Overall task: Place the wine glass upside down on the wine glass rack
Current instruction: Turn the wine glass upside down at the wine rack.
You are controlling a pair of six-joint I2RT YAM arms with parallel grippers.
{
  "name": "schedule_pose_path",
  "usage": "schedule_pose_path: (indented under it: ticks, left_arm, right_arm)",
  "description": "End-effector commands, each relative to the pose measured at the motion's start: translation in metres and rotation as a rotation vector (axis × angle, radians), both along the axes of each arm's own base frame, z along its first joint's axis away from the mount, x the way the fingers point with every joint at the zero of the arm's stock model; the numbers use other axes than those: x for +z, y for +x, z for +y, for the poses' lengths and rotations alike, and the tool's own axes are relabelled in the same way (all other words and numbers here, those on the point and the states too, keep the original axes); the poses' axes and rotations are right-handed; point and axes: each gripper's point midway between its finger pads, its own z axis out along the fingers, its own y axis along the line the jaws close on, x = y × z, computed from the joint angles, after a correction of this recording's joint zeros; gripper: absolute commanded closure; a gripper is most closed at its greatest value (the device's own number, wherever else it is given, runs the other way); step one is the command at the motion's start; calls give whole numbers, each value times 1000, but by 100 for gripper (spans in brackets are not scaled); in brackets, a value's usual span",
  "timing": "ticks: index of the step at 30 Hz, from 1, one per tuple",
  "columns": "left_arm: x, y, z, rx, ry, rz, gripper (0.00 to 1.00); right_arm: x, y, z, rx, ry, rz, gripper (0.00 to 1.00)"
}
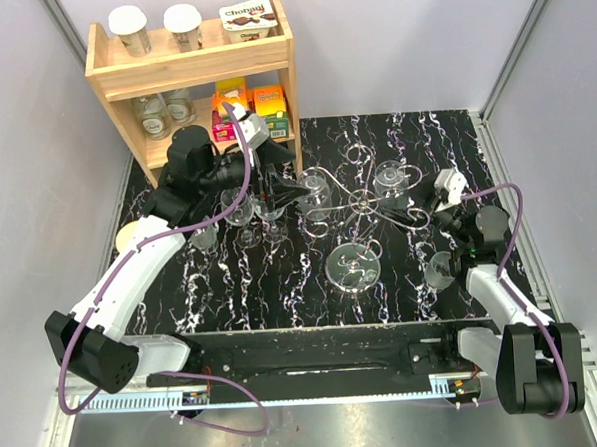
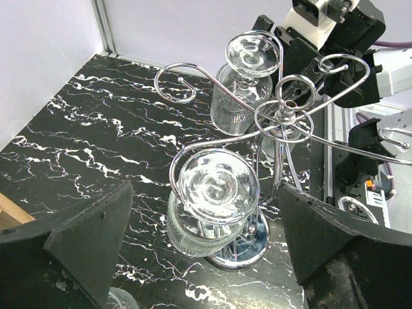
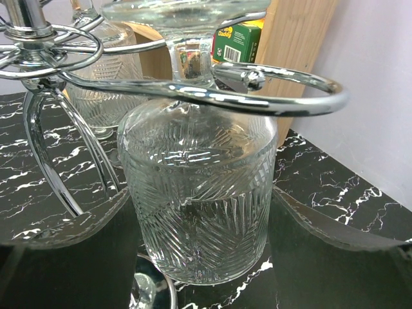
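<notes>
Black left hand [image 2: 203,196] agape facing rack [image 2: 283,119]

Silver wire rack [image 3: 248,103], clear leaf-etched wine glass [image 3: 196,199], black white-veined table [image 2: 96,129]

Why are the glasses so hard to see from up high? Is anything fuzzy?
Top view: the see-through glasses blend into the black-and-white table. Left wrist view: light glints off the shiny rack; the gripper fingers are dark blurs. Right wrist view: the hanging glass looks sharp and fills the picture.
</notes>
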Motion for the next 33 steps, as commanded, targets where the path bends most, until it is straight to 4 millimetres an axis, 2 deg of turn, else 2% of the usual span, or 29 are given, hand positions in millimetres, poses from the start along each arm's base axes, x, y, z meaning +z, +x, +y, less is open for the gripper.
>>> schedule_pose_path:
  ticks: [1, 13, 26, 33]
  left_arm:
    - [16, -3, 2, -1, -20, -79, 1]
    - [16, -5, 3, -2, -20, -80, 1]
    - [15, -9, 5, -3, -17, -86, 1]
    - [14, -10, 5, -6, -19, -84, 1]
  right_arm:
    - [27, -9, 1, -5, 4, -125, 100]
    - [29, -9, -10, -49, 45, -103, 100]
    - [34, -19, -20, -54, 69, -103, 100]
    - [34, -10, -31, -116, 84, -100, 100]
